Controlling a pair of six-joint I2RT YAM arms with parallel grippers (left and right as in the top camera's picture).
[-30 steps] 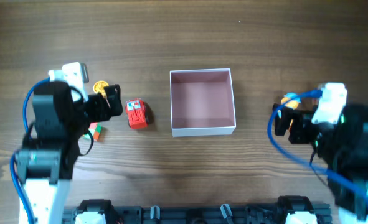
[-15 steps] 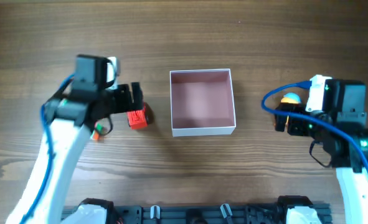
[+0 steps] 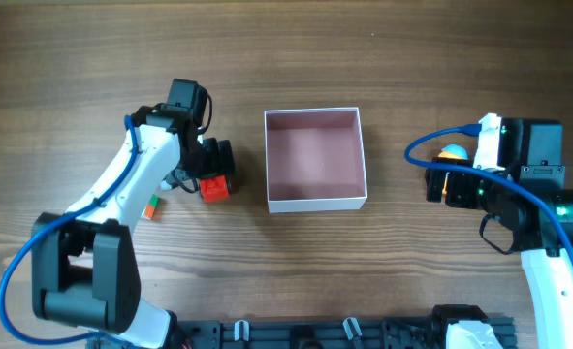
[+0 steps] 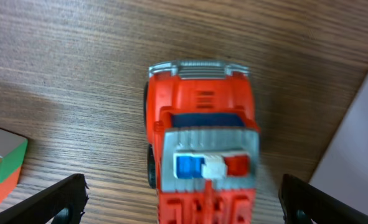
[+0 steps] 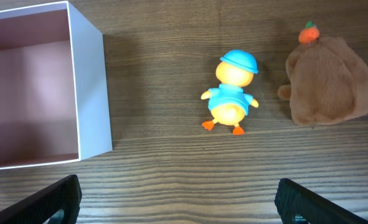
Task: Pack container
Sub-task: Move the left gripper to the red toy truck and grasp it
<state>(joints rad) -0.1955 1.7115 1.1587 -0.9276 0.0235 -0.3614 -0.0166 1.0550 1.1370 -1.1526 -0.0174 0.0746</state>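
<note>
Your left gripper (image 3: 213, 158) swung over toy truck (image 4: 202, 149) in last second; fingers apart, straddling it. Your right gripper (image 5: 177, 199) shifted above duck (image 5: 232, 93), fingers apart too. Box (image 3: 315, 205) empty, mid-table between arms. Judged: both grasps next.

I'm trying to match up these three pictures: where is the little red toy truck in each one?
Overhead: the red toy truck lies left of centre, just left of the container.
Left wrist: it fills the middle, seen close up.
Right wrist: not in it.
Shared landmark: the container, whose white wall stands at the left of the right wrist view and is apparently the pale edge at far right of the left wrist view.
</note>
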